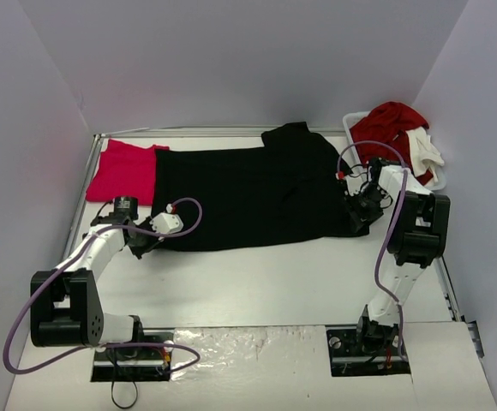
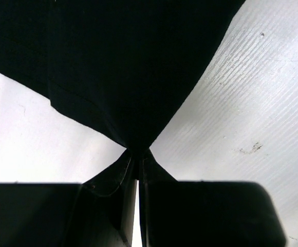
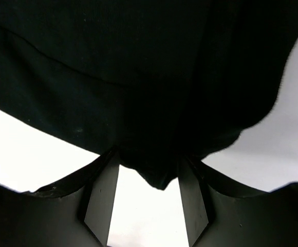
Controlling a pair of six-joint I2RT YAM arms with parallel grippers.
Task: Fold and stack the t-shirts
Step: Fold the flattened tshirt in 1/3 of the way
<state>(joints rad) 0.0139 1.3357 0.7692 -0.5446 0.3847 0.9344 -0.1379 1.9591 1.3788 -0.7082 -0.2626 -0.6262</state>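
The spread t-shirt (image 1: 248, 193) lies mid-way across the table (image 1: 274, 282). The smaller t-shirt (image 1: 120, 171) touches it at nine o'clock. A basket (image 1: 350, 121) holding clothes (image 1: 390, 128) stands at two o'clock.

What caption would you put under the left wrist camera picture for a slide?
The left gripper, shut, pinches the edge of a large black cloth t-shirt over the white tabletop.

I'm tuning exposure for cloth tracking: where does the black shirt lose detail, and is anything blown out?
Top external: even light, but the black t-shirt reads as a nearly flat dark mass. Left wrist: shirt and gripper fingers merge into black; table bright, its texture sharp. Right wrist: shirt underexposed, table washed out white.
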